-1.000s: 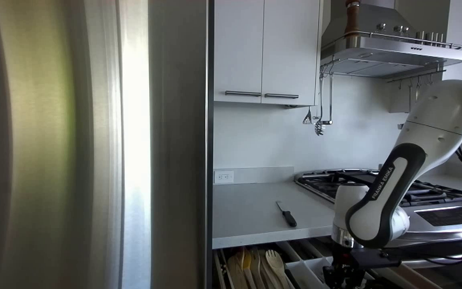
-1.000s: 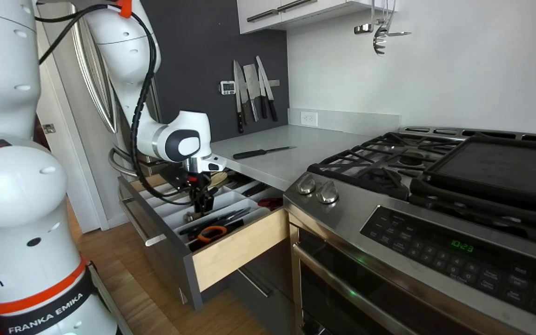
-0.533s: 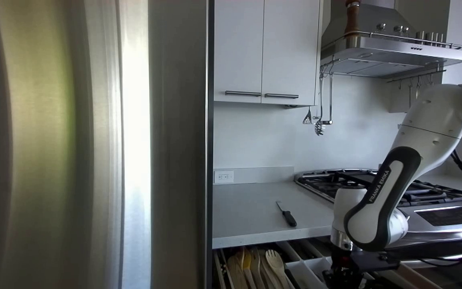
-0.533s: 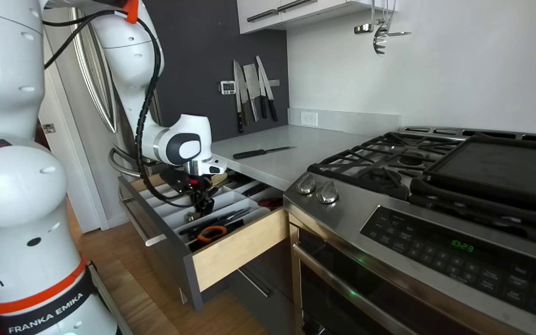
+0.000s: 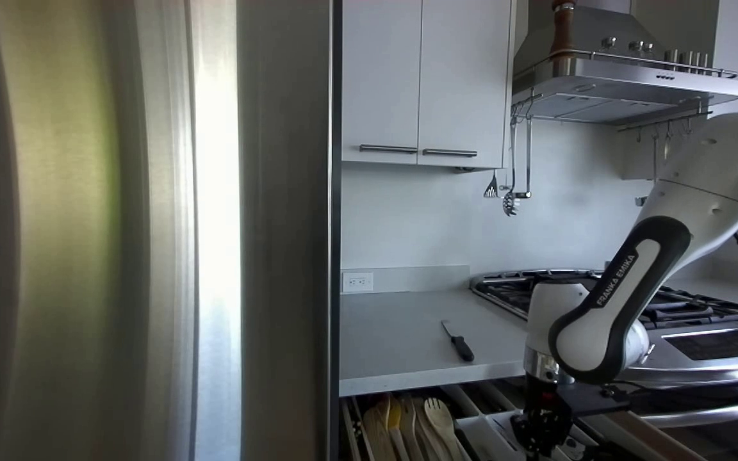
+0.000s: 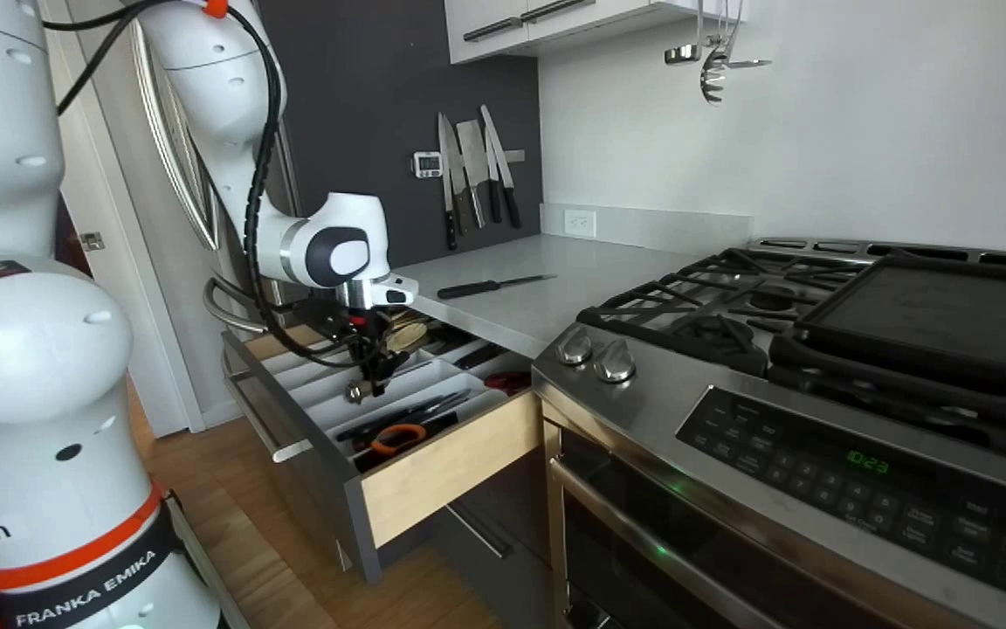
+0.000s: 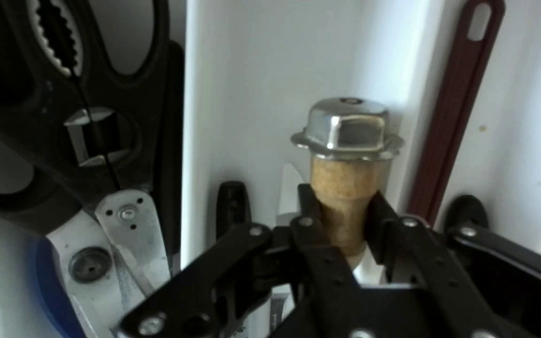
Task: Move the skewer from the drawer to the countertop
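Since half a second ago the arm has climbed: the hand sits higher and slightly further left in both exterior views, and the wooden-handled piece it carries, which I take to be the skewer, has risen with it. Both fingers are clamped on the wood below the metal cap, right of centre in the wrist view; beyond them the rest runs out of sight. The skewer is over the open drawer, above a white compartment, with black scissors in the next one at the left of the frame. Whether its hidden end clears the divider I cannot tell.

Judging by this, the grasp is made and the lift out of the drawer is the step in hand; carrying and setting down are not yet done. Next calls for more height, straight up, until the whole length is free, then a swing toward the tabletop, above and right of the drawer in an exterior view. Bare surface there, away from the knife near the middle of the frame, would suit. It should be laid flat before the fingers part, since a round handle may roll.
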